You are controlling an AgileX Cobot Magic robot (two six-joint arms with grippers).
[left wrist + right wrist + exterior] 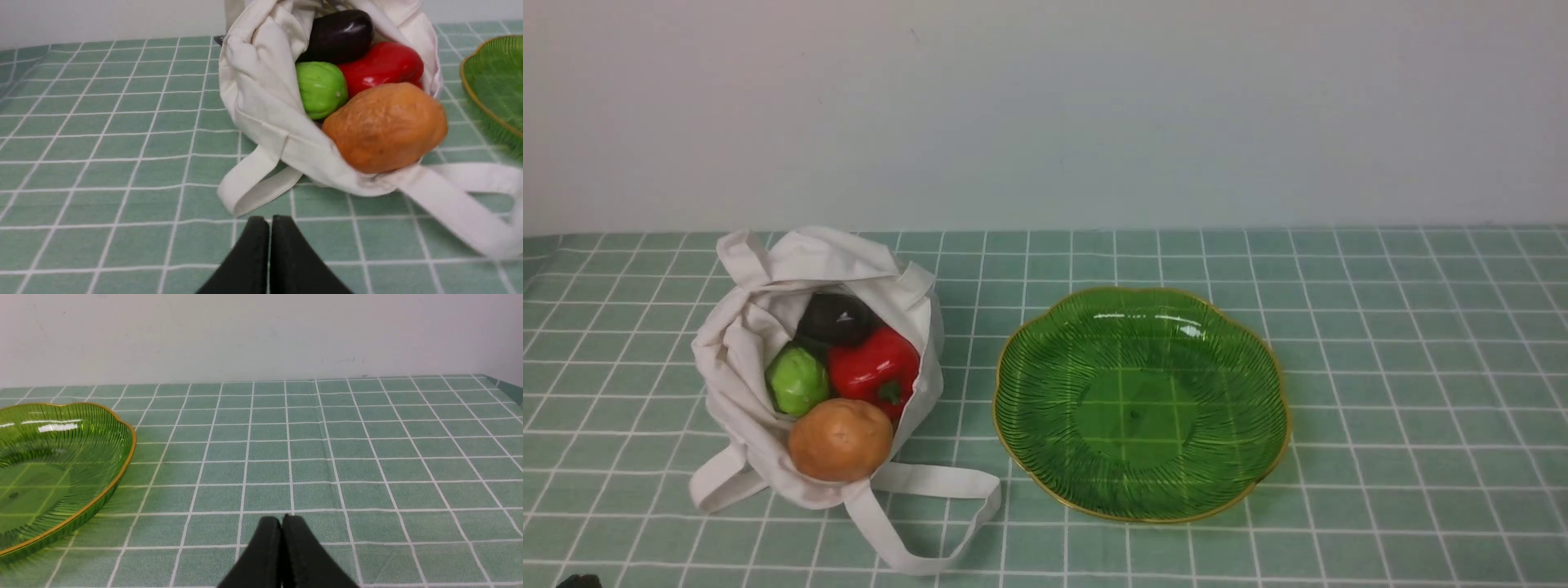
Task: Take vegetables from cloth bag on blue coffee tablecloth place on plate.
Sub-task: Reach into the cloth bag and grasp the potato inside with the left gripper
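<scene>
Since left gripper (269, 220) and right gripper (282, 518) sit pinched together, empty, spread the left wide for the lower-left potato (840, 438) at the cloth bag (737, 343) mouth.

A staged test setup is suggested by the blue coffee tablecloth (1380, 367) laid before a bare pale wall (1045, 106) and glossy toy vegetables (874, 367).

Left hand (269, 222) and right hand (282, 522) each have their black jaws pressed together.
</scene>
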